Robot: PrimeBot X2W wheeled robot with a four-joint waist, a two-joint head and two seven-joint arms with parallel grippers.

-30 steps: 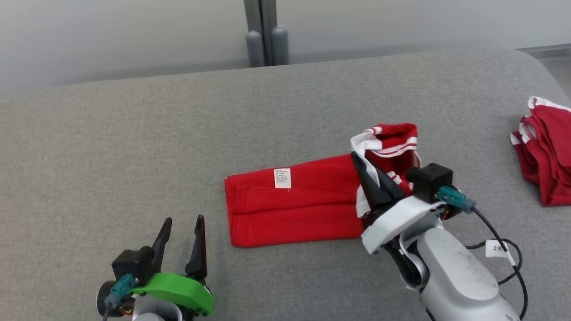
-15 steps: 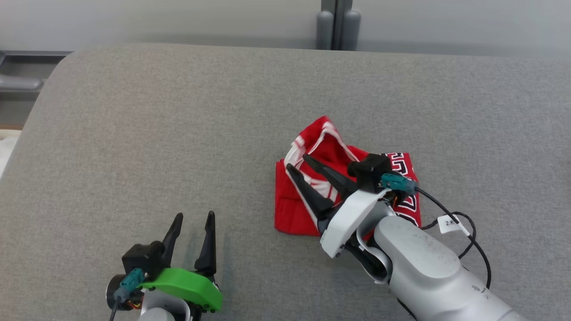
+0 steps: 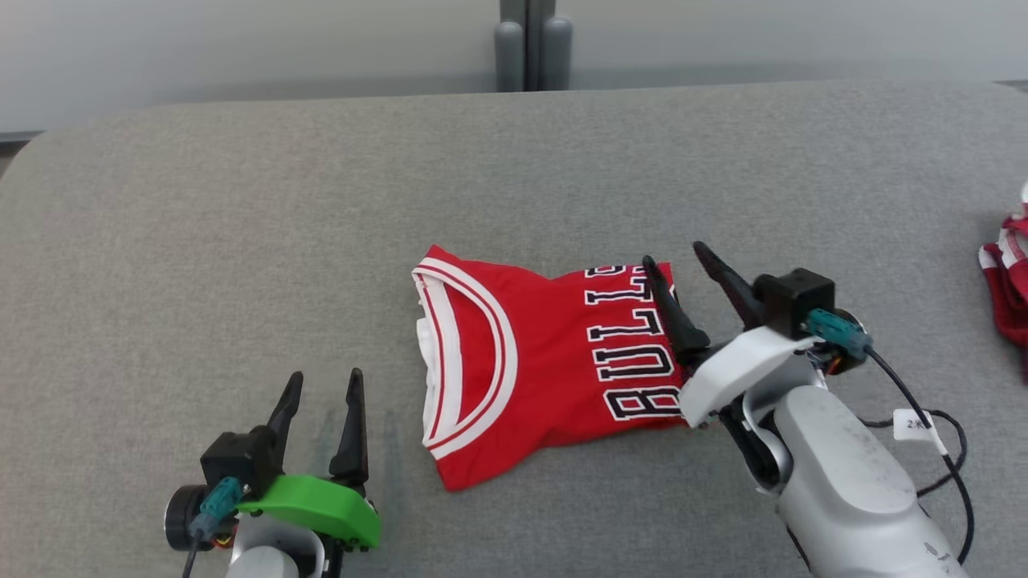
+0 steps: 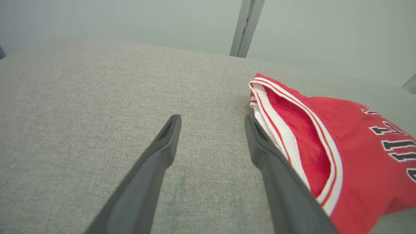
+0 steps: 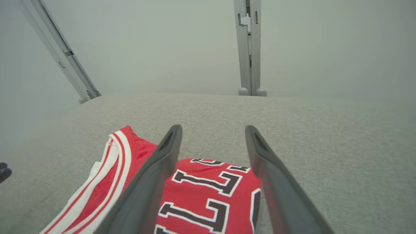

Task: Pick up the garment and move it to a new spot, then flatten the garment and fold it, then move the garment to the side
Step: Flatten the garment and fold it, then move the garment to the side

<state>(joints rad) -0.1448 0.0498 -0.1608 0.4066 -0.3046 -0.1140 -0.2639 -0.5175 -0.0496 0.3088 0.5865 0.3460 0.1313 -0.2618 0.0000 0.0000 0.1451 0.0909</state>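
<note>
**Right pincer lets go; folded jersey lies mid-surface**

Head view: a second ago our right gripper (image 3: 673,255) was clenched on the red jersey (image 3: 530,361). Now its fingers stand spread and empty, poised over the jersey's right edge by the lettering. The jersey lies folded near the middle of the grey padded surface (image 3: 241,241), neckline to the left and letters up. Our head camera has swung meanwhile, so we do not read the shift in framing as travel. We judge the fold done, with only the move to the side left. Our left gripper (image 3: 325,376) is released too, at the near left and clear of the cloth. A heap of other red cloth (image 3: 1008,281) occupies the right edge, which limits where we can put the jersey on that side.

Left wrist view: our open fingers point over bare surface, and the white-trimmed collar lies just to their right.

Right wrist view: the spread fingers frame the black-and-white letters, gripping nothing. A grey post (image 5: 249,48) stands beyond the far edge, out of our way.
</note>
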